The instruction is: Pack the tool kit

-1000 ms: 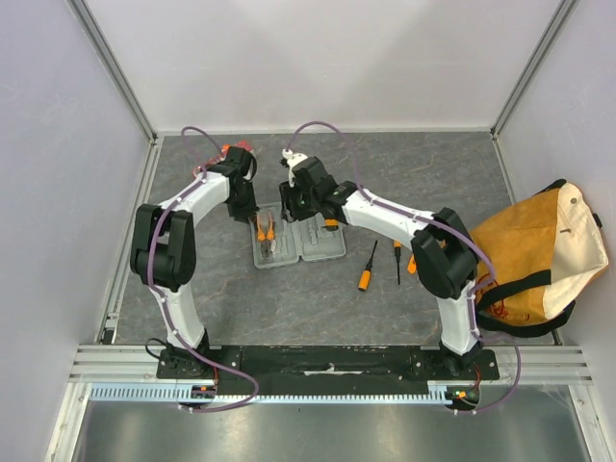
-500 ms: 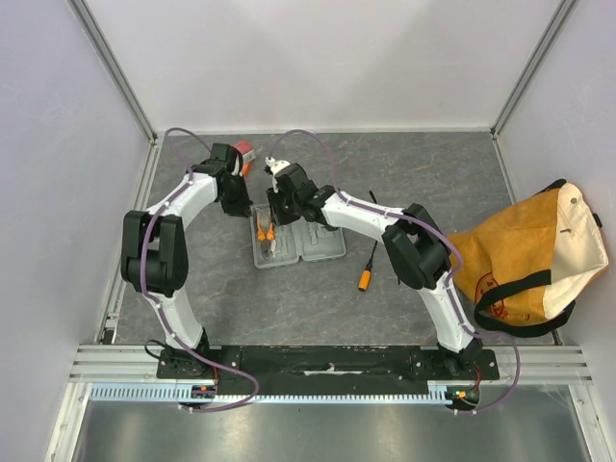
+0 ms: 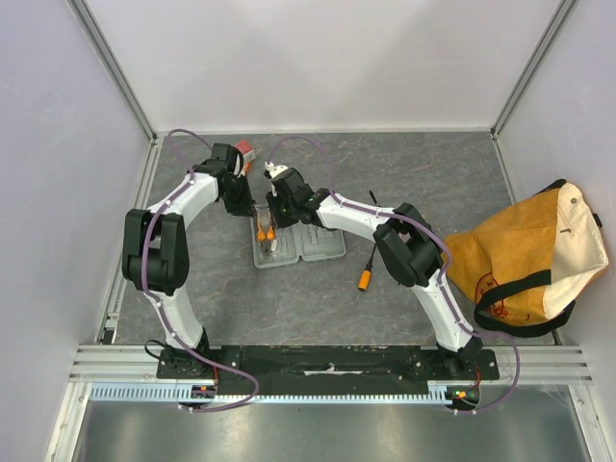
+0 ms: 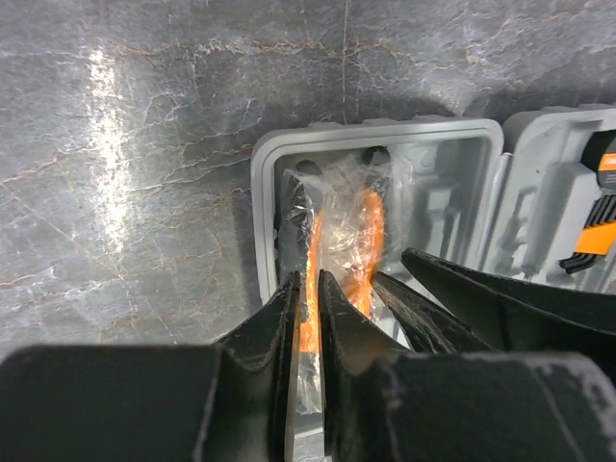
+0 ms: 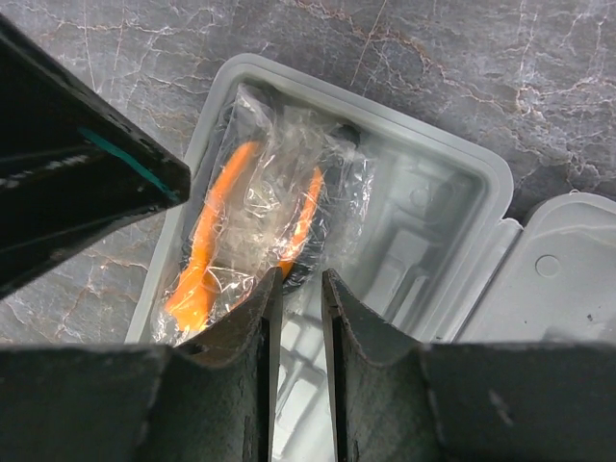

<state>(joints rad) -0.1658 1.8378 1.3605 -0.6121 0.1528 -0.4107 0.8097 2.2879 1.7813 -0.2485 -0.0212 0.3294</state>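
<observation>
Tool case (image 3: 323, 244): open flat on the desk (image 3: 385, 173), left of centre, its halves side by side.
Pliers (image 3: 267, 232): orange-handled, in clear plastic wrap, lying in the case's left half.
Left gripper (image 4: 308, 281): over the pliers; fingers nearly together, an orange handle showing in the slit; whether it grips cannot be told.
Right gripper (image 5: 298, 276): at the wrap's edge; narrow gap between the fingers, grip cannot be told.
Screwdriver (image 3: 367, 272): orange-handled, on the desk right of the case.
Canvas bag (image 3: 525, 250): at the right edge.

Bright, even overhead light; white glare streaks the table (image 4: 104, 96), and the near fingers (image 4: 279, 327) blur.
</observation>
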